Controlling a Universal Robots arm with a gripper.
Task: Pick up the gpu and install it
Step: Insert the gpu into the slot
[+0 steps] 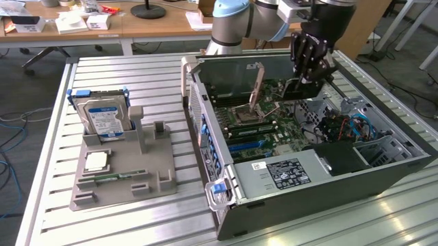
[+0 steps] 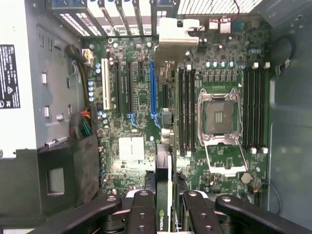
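Black gpu (image 1: 306,88) clamped edge-on in the gripper (image 1: 309,76), hanging over the motherboard (image 1: 257,120) toward the far end of the open case (image 1: 383,177). Risk: card sits off the blue slot (image 2: 152,87) line, so bracket snags or contacts jam.

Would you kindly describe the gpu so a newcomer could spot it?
Find the open computer case on the slatted table. Over its green motherboard, the gripper clamps the gpu. It alone is held aloft: a thin black card with a silvery end bracket.
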